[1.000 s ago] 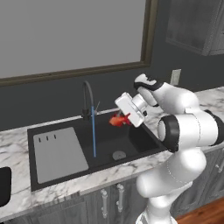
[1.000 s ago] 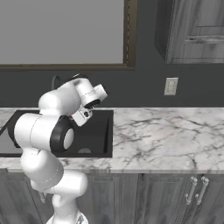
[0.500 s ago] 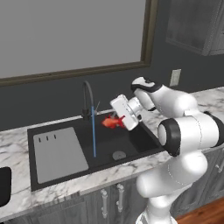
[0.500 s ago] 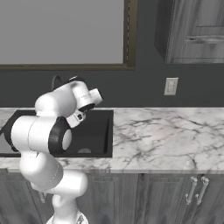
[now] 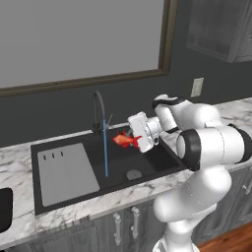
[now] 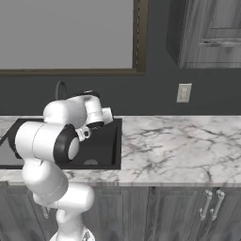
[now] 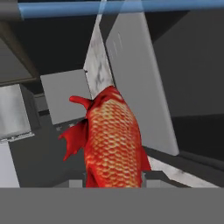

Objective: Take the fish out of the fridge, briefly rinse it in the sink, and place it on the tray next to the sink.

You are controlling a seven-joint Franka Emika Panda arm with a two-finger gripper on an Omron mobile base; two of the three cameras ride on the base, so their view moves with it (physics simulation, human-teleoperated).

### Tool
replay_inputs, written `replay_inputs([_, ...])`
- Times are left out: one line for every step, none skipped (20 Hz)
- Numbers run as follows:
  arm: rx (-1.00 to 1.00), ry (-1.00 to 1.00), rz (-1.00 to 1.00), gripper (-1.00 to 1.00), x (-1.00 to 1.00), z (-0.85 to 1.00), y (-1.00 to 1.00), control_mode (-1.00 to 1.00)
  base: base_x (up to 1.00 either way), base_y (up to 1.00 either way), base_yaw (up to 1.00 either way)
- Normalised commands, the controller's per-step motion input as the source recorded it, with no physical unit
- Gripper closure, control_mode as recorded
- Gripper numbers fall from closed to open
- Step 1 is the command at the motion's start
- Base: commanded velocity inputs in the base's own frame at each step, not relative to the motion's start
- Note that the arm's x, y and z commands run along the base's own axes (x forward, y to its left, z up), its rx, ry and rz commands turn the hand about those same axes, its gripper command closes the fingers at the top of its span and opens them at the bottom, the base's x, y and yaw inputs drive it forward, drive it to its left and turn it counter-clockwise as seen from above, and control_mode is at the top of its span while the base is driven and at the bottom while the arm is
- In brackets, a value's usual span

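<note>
Gripper (image 5: 129, 140) clamped on fish (image 5: 123, 140) over sink (image 5: 147, 158); advise easing it squarely into water stream (image 5: 105, 155).

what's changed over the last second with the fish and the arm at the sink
The gripper, still shut on the fish, has carried it leftward over the sink, closer to the blue water stream under the tap. The water keeps running, and the grey slotted panel and tray haven't moved.
</note>
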Motion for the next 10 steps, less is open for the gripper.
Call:
replay_inputs([0.00,0.00,0.00,1.00,0.14,-0.09,0.00,-1.00,0.00,0.00,0.00])
replay_inputs([0.00,0.00,0.00,1.00,0.17,-0.14,0.00,-1.00,0.00,0.00,0.00])
replay_inputs([0.00,0.00,0.00,1.00,0.23,-0.14,0.04,-1.00,0.00,0.00,0.00])
replay_inputs([0.00,0.00,0.00,1.00,0.26,-0.14,0.07,-1.00,0.00,0.00,0.00])
replay_inputs([0.00,0.00,0.00,1.00,0.23,-0.12,0.11,-1.00,0.00,0.00,0.00])
replay_inputs([0.00,0.00,0.00,1.00,0.26,-0.14,0.13,-1.00,0.00,0.00,0.00])
replay_inputs([0.01,0.00,0.00,1.00,0.28,-0.15,0.15,-1.00,0.00,0.00,0.00])
replay_inputs([0.02,0.00,0.00,1.00,0.29,-0.14,0.19,-1.00,0.00,0.00,0.00])
replay_inputs([0.03,0.00,-0.01,1.00,0.32,-0.13,0.14,-1.00,0.00,0.00,0.00])
replay_inputs([0.04,0.00,-0.01,1.00,0.34,-0.13,0.15,-1.00,0.00,0.00,0.00])
